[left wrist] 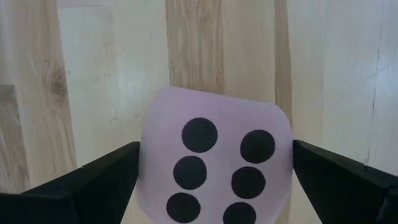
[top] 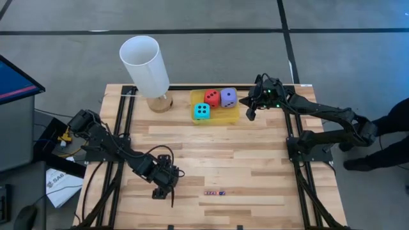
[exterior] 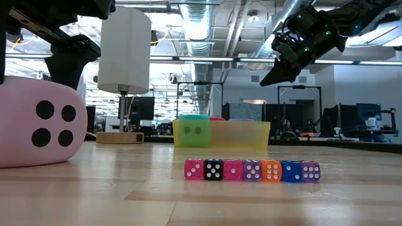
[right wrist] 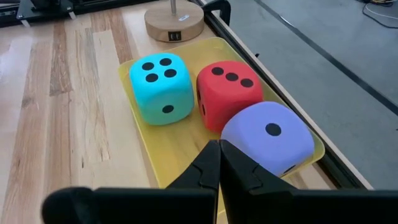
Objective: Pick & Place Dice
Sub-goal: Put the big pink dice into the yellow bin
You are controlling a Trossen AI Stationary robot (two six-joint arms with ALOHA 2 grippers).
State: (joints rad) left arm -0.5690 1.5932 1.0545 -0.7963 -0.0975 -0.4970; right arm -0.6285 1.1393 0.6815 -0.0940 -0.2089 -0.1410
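Observation:
A pink die [left wrist: 217,118] rests on the wooden table near its front left and shows again in the low view [exterior: 38,122]. My left gripper [left wrist: 215,155] is open and points down over it, one finger on each side; in the high view the gripper [top: 165,186] hides the die. The cyan die [right wrist: 160,87], red die [right wrist: 227,93] and purple die [right wrist: 267,137] sit in a yellow tray [right wrist: 180,165] at the table's far side. My right gripper [right wrist: 219,148] hangs shut in the air just right of the tray [top: 220,118], holding nothing. My left gripper comes at the pink die from above, fingers [left wrist: 109,180] beside two opposite sides of it. I cannot tell whether they touch it. The die rests on the table.
A lamp with a white shade [top: 146,64] and a round wooden base [top: 160,102] stands left of the tray. A row of tiny dice [exterior: 251,170] lies near the table's front edge [top: 215,192]. Bare wood lies between the tray and the left gripper.

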